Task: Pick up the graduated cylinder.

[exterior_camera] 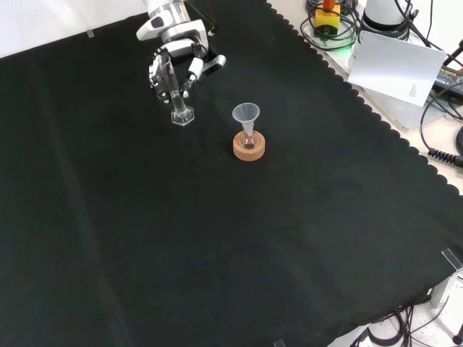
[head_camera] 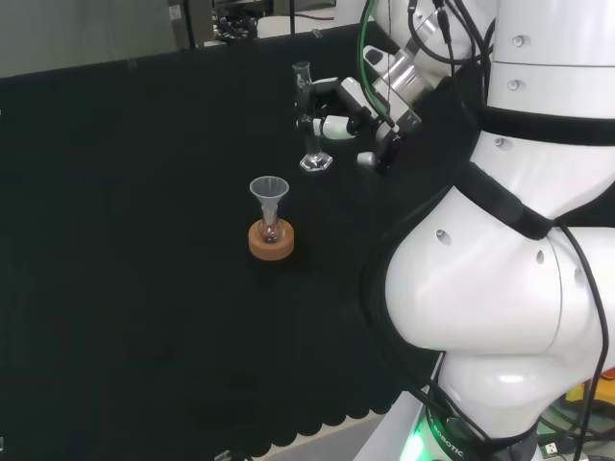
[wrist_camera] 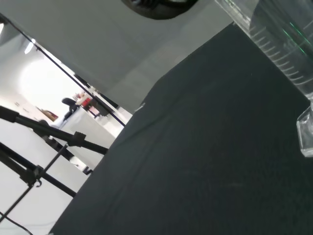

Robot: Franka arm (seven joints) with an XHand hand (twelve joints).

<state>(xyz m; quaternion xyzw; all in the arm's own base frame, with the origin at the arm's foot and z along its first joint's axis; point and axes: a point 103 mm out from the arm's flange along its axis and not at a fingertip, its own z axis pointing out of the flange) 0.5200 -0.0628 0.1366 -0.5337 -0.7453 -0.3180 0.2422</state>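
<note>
The graduated cylinder (head_camera: 309, 115) is held slightly tilted, seen against the black cloth (head_camera: 135, 240) of the desk, its clear hexagonal foot visible in both the head view and the front view. The robot hand (head_camera: 336, 110) is at the cylinder's tube, above the foot: in the head view it reaches in from the right, with its black and white fingers (head_camera: 309, 96) curled round the clear tube, and in the front view the robot hand (exterior_camera: 173, 69) comes down from the top with fingers (exterior_camera: 163, 72) wrapped on either side of the graduated cylinder (exterior_camera: 181, 110), so it is pinching the tube rather than spread. Whether the foot has left the cloth cannot be told. In the wrist view the graduated cylinder (wrist_camera: 288, 58) is close and large, its printed scale lines visible on the clear wall and 1 corner of its foot showing against the cloth. Near it, well clear of the robot hand, a clear funnel (head_camera: 269, 197) sits in a small flask on a cork ring (head_camera: 271, 240); in the front view the funnel (exterior_camera: 246, 116) and cork ring (exterior_camera: 249, 147) stand to the right of the cylinder and slightly nearer the camera. The arm's white links (head_camera: 500, 269) stand large at the right of the head view.
</note>
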